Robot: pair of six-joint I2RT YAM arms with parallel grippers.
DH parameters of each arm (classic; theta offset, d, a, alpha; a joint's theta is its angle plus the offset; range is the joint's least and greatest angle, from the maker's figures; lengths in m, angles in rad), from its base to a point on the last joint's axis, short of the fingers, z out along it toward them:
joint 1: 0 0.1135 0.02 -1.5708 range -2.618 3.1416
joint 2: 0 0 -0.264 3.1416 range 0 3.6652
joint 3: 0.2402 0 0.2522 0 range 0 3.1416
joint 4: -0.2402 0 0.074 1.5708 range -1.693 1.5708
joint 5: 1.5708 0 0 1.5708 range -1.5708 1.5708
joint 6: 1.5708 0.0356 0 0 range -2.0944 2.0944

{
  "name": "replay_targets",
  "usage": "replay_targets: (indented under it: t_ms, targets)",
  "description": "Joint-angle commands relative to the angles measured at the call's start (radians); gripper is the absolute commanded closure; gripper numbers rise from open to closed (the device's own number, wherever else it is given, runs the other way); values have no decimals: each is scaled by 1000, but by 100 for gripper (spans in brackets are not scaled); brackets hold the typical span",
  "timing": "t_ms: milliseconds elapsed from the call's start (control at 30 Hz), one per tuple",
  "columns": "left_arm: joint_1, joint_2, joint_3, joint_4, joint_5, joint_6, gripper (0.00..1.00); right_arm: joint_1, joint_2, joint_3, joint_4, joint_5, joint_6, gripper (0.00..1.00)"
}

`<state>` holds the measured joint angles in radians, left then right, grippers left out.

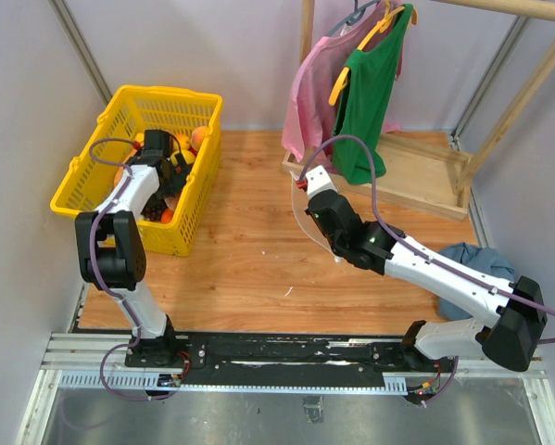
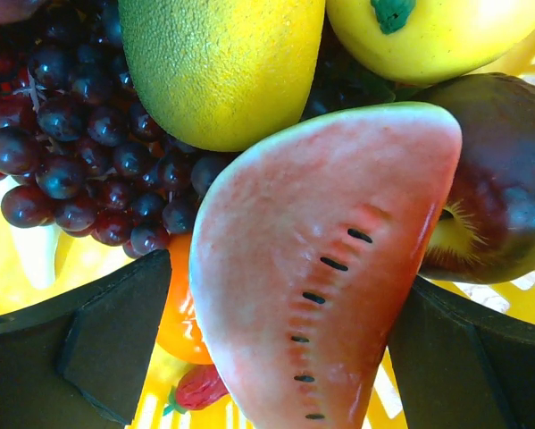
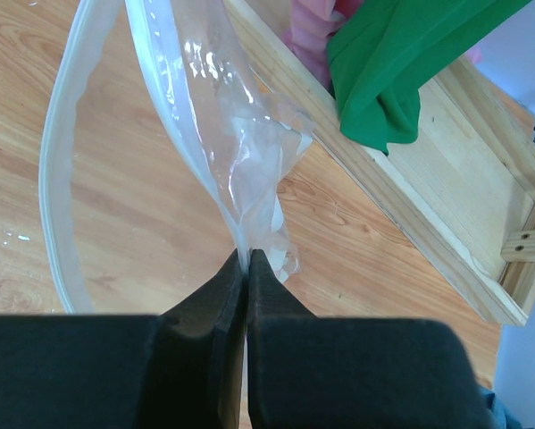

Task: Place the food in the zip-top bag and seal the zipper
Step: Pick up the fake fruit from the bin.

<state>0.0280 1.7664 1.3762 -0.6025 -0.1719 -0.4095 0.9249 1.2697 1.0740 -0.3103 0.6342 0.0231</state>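
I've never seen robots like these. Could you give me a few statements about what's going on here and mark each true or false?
1. The left end effector is open, straddling the watermelon slice in the yellow basket. True.
2. The right end effector holds nothing. False: it is shut on the zip-top bag.
3. The bag already holds fruit. False: no fruit shows in it.
4. A green shirt hangs on a hanger. True.
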Motion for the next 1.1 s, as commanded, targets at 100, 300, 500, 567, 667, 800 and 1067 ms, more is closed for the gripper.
replay_targets:
  t_ms: [100,300,500,567,667,800,1067]
  targets:
    - [2,6,-15,-1,23,19,4,10,-13,-6,26,-11,11,99]
    - [3,-4,-31,12,72,21,25,9,-27,-8,28,-6,10,99]
    - [3,-94,-41,7,73,24,48,11,-42,-12,31,-12,10,99]
    - [3,-139,-47,6,66,25,53,12,-48,-13,31,-14,11,99]
    - [3,-202,-52,0,48,27,58,16,-54,-14,35,-17,8,99]
    - [3,-279,-51,-10,33,26,63,26,-57,-13,40,-24,3,99]
    - [1,-442,-52,-9,79,26,72,39,-63,-19,62,-40,-11,99]
